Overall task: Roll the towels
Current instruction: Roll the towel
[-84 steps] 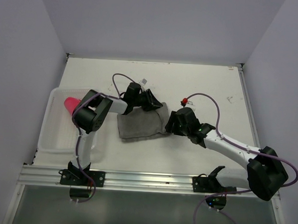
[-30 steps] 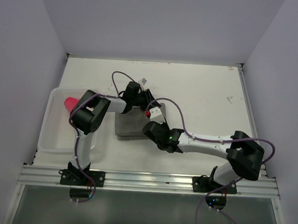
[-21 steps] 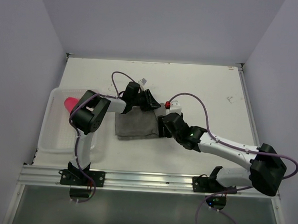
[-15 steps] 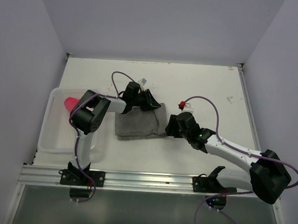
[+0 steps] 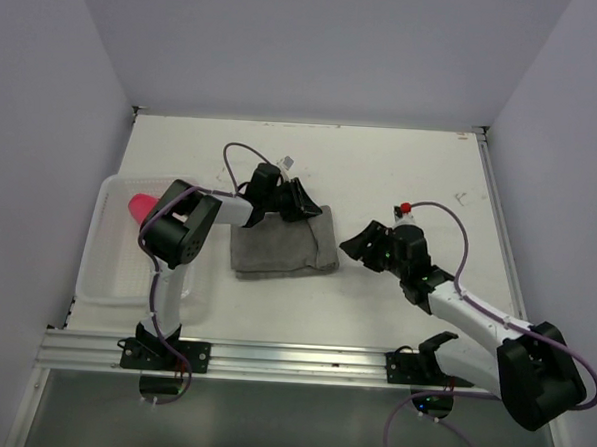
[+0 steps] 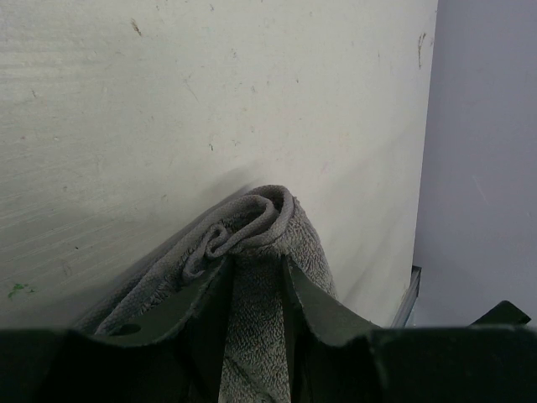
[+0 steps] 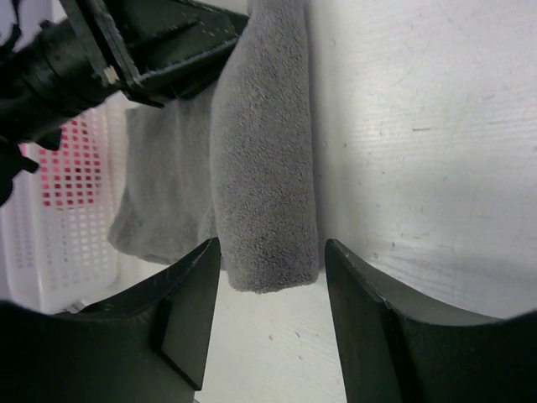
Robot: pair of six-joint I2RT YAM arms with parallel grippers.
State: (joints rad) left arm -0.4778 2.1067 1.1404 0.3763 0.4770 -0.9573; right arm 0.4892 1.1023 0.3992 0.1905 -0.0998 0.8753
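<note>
grey towel (image 5: 282, 248): lies on the surface (image 5: 401, 169) between the two arms, partly folded, with its right edge turned over into a thick soft lip.
pink towel (image 5: 139, 210): sits bunched in the white perforated basket (image 5: 105, 283) at the left.
left end effector (image 6: 256, 269): clenched on a fold at the grey towel's far corner, where the cloth puckers up between the fingers.
right end effector (image 7: 270, 245): empty, jaws about half open and closing, just off the towel's right edge and not touching it.
handling: I judge it light, limp and fluffy. It is neither slippery nor fragile, but likely to sag and unroll if let go.
where I'd take hold: the doubled right edge, pinching through both layers, with the left corner as my anchor.
</note>
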